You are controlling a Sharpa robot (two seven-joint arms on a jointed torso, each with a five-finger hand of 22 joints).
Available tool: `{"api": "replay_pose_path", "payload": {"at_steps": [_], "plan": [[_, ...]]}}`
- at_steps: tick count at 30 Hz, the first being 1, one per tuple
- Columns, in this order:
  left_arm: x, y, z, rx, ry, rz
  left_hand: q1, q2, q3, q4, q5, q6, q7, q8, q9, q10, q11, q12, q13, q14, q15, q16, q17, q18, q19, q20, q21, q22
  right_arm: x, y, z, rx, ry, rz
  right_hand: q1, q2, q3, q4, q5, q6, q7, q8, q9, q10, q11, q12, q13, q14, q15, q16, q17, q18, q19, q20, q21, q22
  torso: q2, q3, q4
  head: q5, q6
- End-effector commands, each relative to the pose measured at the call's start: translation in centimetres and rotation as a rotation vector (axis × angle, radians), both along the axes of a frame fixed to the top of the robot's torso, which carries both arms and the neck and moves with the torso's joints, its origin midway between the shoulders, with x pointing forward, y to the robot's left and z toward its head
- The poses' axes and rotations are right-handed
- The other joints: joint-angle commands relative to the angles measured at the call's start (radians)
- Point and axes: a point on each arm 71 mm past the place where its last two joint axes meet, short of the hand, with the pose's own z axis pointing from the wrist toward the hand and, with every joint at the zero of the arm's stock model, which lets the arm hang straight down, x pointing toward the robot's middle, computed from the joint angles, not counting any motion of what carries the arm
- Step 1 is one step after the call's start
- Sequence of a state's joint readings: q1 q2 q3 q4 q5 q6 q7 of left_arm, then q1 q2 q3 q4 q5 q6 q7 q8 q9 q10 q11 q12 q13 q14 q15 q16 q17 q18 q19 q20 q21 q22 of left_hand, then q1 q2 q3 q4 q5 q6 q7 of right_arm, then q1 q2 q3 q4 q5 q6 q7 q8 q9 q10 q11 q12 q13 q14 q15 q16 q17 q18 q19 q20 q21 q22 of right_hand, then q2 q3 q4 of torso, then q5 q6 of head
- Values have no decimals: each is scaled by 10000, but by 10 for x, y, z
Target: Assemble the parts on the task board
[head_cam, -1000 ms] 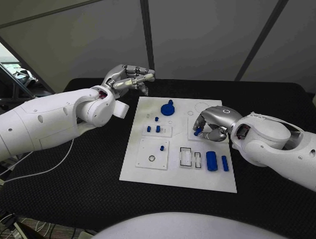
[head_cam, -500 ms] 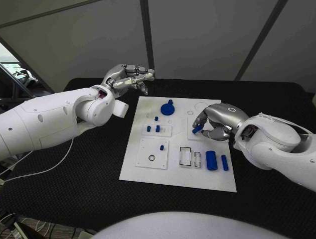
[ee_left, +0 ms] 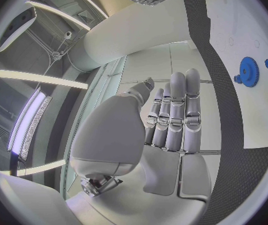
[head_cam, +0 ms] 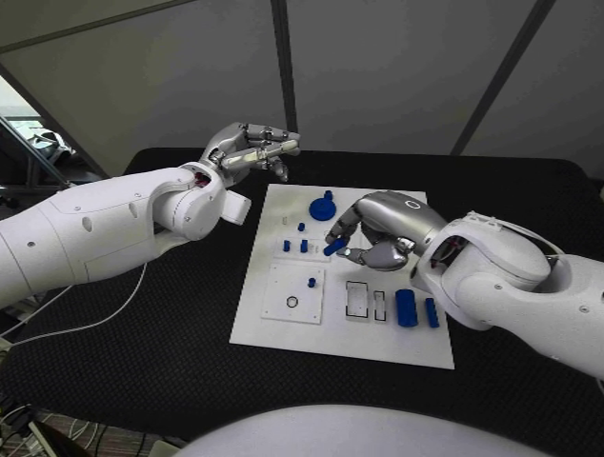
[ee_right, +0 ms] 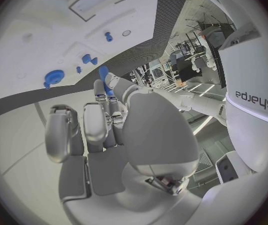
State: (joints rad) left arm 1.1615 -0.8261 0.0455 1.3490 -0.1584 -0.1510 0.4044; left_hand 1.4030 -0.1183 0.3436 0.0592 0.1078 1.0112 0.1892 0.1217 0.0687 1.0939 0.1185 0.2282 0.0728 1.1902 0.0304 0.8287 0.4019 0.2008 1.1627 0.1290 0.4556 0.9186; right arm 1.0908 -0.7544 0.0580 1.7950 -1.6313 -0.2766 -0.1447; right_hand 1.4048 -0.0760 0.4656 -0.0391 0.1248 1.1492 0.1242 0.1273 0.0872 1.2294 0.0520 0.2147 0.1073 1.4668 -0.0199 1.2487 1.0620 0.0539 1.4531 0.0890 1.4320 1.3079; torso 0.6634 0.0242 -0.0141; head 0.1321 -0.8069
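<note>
The black worktop (head_cam: 137,362) carries the white task board (head_cam: 332,338) at its middle, and a loose board is the widest risk: any sideways push from an arm could slide it and throw off every socket position.

The right robot hand (head_cam: 373,236) hangs over the board's middle, fingers curled round a small blue peg (head_cam: 333,248) pinched at its fingertips. The pinch looks shallow, so the peg could tilt or slip out as it nears a hole. It would then jam at the rim or drop among the short blue pegs (head_cam: 292,246) standing on the small plate just beside it, knocking them askew. The bulky palm does not hide the ring on the square plate from the head camera, which makes a misaligned approach easier to catch.

The left robot hand (head_cam: 251,150) is held above the worktop beyond the board's far left corner, fingers extended together and holding nothing. It offers no bracing if the board shifts.

The blue gear (head_cam: 321,208) sits at the board's far end, near the right robot hand's knuckles, and a careless lift could clip it. The two blue cylinders (head_cam: 414,309) lie near the right forearm, where a low sweep might roll them.
</note>
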Motion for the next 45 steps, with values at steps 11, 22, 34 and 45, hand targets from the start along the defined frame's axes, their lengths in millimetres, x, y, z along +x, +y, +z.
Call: {"api": "replay_pose_path", "payload": {"at_steps": [11, 22, 34, 45], "plan": [[1, -10, 0, -145, 25, -276, 112, 24, 3, -69, 7, -68, 15, 58, -10, -77, -25, 52, -10, -56, -1, -69, -15, -187, -54, -20, -18, -14, -21, 52, -33, -131, 582, 1725, -67, 25, -3, 23, 89, -24, 49, -23, 179, -52, 39, -123, -13, 275, -27, 48, -46, -117, 25, -25, 21, 1368, 11, 3, -27, 186, -145], [1, -13, 0, -171, 35, -356, 111, 28, 4, -68, 7, -69, 16, 62, -10, -78, -25, 56, -10, -58, 1, -77, -24, -188, -56, -19, -26, -20, -20, 60, -55, -805, 751, 1896, -69, 25, -2, 18, 106, -33, 54, -30, 179, -62, 44, -140, -13, 273, -23, 45, -54, -117, 23, -23, 21, 1369, 9, 15, -11, 254, -207], [1, -12, 0, -165, 50, -364, 111, 28, 4, -68, 7, -69, 16, 62, -10, -78, -25, 56, -10, -58, 1, -77, -24, -188, -56, -19, -26, -20, -16, 59, -64, -1497, 736, 1787, -88, 20, -12, 16, 128, -45, 64, -41, 180, -69, 55, -165, -9, 272, -15, 53, -50, -118, 22, -18, 22, 1371, 16, 14, -16, 284, -218], [1, -13, 0, -167, 58, -381, 111, 28, 4, -68, 7, -69, 16, 62, -10, -78, -25, 56, -10, -58, 1, -77, -24, -188, -56, -19, -26, -20, -16, 62, -67, -1703, 808, 1850, -88, 20, -12, 16, 128, -45, 64, -41, 180, -69, 55, -165, -9, 272, -15, 53, -50, -118, 22, -18, 22, 1371, 11, 8, -13, 291, -264]]}}
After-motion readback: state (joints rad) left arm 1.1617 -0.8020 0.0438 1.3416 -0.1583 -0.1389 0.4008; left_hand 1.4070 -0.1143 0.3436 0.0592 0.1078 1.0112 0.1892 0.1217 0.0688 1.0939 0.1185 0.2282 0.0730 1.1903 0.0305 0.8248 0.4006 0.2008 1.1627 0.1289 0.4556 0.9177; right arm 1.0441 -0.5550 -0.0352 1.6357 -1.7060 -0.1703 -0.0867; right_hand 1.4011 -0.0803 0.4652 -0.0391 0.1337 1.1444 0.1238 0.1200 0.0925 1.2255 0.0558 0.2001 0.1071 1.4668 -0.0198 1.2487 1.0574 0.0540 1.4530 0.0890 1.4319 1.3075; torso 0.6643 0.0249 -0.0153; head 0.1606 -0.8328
